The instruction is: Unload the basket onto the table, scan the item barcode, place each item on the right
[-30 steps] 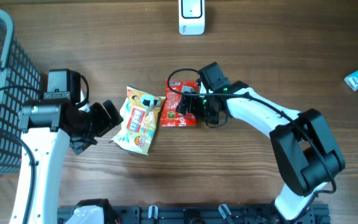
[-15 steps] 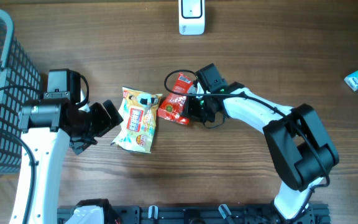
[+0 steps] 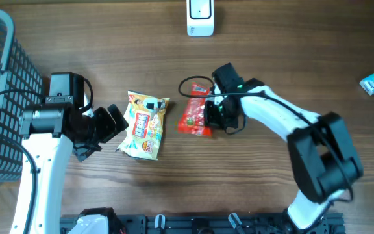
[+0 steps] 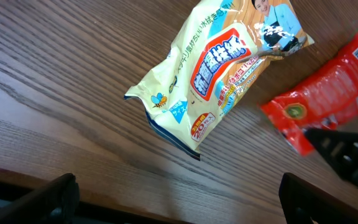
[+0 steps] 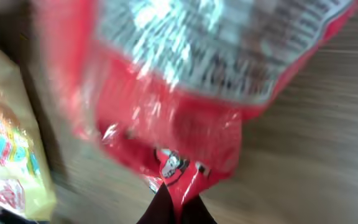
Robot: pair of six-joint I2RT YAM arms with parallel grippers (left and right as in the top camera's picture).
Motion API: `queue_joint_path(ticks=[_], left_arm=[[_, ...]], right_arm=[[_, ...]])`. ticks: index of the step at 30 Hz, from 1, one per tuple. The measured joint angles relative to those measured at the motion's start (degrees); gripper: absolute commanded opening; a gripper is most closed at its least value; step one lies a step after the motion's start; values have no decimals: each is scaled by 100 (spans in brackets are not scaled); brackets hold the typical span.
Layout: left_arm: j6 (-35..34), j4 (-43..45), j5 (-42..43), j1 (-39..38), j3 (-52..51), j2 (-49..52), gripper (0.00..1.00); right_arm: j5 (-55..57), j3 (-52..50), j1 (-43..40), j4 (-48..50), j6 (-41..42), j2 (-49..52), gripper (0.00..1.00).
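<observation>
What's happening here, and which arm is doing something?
The right arm's fingers are pinched shut on the edge of a red packet near the middle of the table. The left arm's fingers stand open beside a yellow packet, holding nothing. The white scanner sits at the table's far edge, away from both packets.

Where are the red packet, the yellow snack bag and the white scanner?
red packet [image 3: 192, 121], overhead view, middle of its red face.
yellow snack bag [image 3: 145, 125], overhead view, centre of the printed front.
white scanner [image 3: 200, 18], overhead view, middle of its top face.
</observation>
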Motion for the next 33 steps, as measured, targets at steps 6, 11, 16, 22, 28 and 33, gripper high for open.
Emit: queue_joint_path(ticks=[6,11,16,22,28,33], left_arm=[[0,0,0,0,0,0,100],[0,0,0,0,0,0,100],[0,-2,0,0,0,0,100],[0,0,0,0,0,0,100],[0,0,0,0,0,0,100],[0,-4,0,0,0,0,100]], right_arm=[[804,223,-22,-623,-492,-1394,4],[1207,271,-22,-732,-612,-2573,4],[1322,271,-22,-758,-614,-3314,4],[1366,271,-22,-1060,-614,-3438,4],[1366,271,-22,-1075,-586,-3287,4],[981,254,-22,-997,-505,-2778,4]])
